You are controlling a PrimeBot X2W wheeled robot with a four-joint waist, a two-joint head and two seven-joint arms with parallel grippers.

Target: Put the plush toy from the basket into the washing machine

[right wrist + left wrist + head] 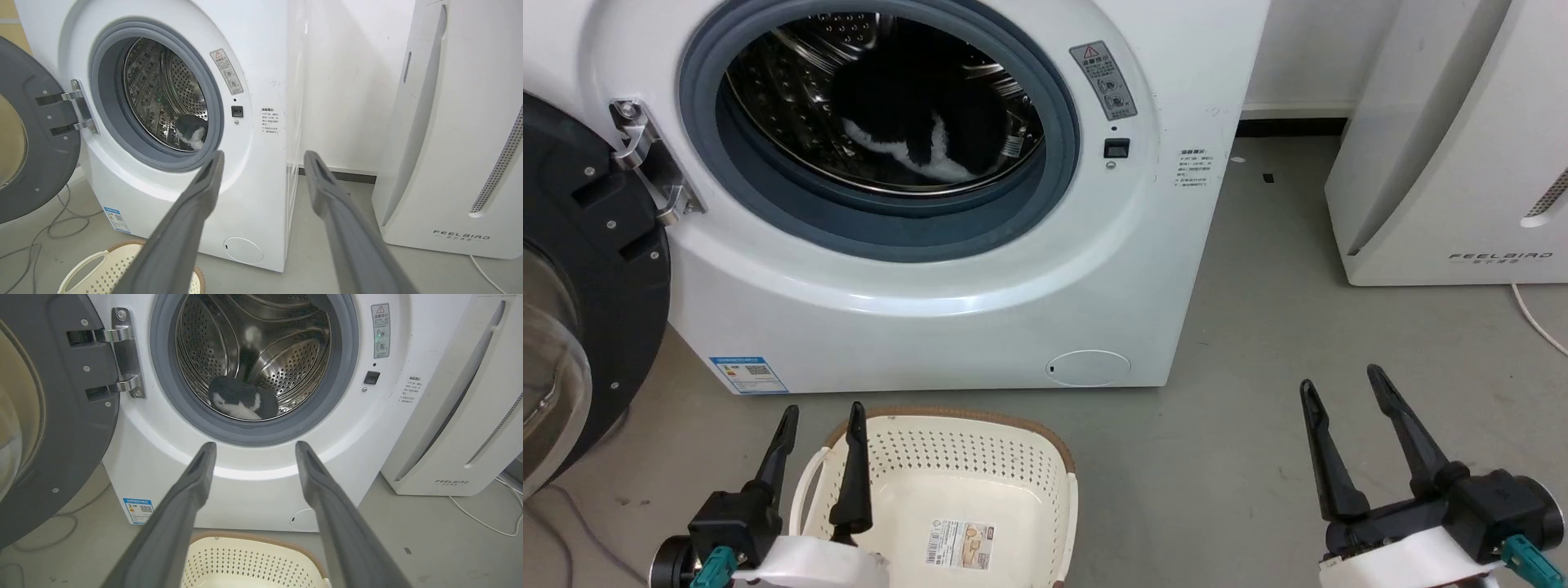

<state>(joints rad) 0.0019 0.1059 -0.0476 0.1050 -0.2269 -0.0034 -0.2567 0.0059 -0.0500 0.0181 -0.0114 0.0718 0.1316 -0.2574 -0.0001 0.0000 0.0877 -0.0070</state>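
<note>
Your fluffy black-and-white plush toy lies in the steel drum of the large white front-loading washing machine, door open. Cream perforated plastic basket sits just before the machine. Your left tool and right tool are both released, holding nothing.

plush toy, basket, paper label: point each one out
plush toy [239, 392]: left wrist view, black fur near its middle
basket [964, 453]: head view, perforated far wall
paper label [960, 545]: head view, its middle
</note>
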